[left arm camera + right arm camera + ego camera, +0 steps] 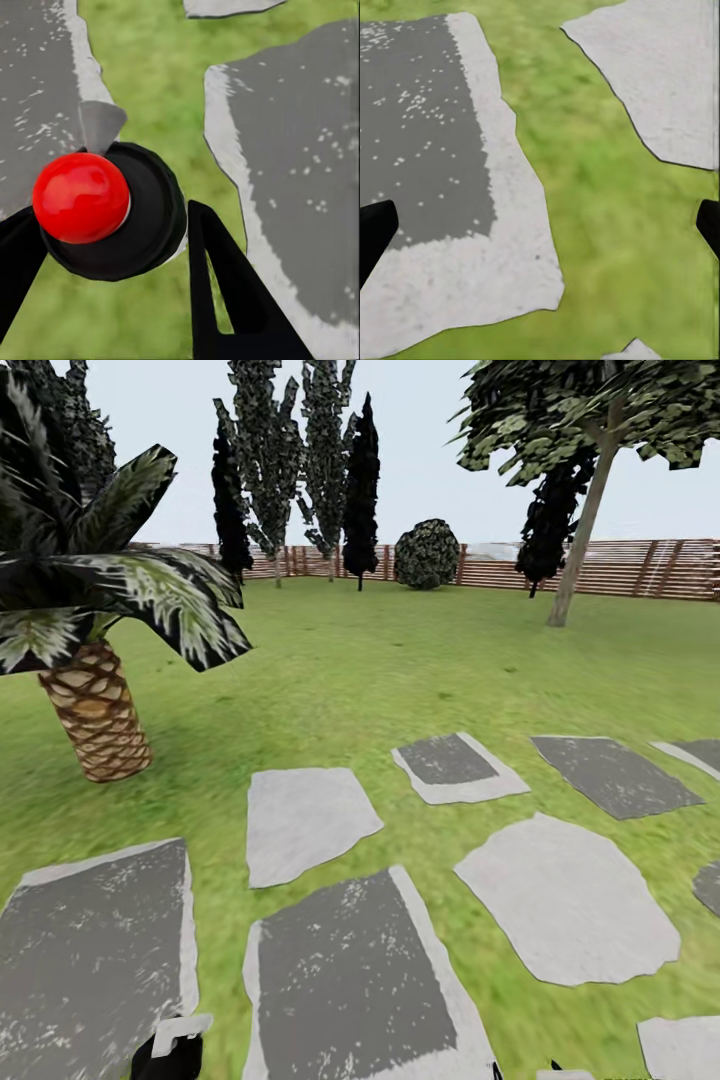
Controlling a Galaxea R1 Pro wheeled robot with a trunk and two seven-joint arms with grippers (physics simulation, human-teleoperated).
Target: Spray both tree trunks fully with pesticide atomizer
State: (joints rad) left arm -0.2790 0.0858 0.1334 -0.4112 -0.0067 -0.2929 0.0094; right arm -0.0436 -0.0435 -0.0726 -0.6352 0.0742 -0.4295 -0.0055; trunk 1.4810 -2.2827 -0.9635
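Left gripper (112,247): black fingers (232,292) closed around the pesticide atomizer (105,206) (red top facing the wrist camera).
Left arm: low, at the head view's bottom edge.
Right gripper (540,229): fingers (373,232) spread wide, holding nothing.

Palm (95,710) left; stepping stones (345,960) in front; tree (585,525) right, before fence (620,567).

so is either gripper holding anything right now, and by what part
The left gripper holds the pesticide atomizer, its fingers on either side of the black body below the red top. The right gripper is open and holds nothing.
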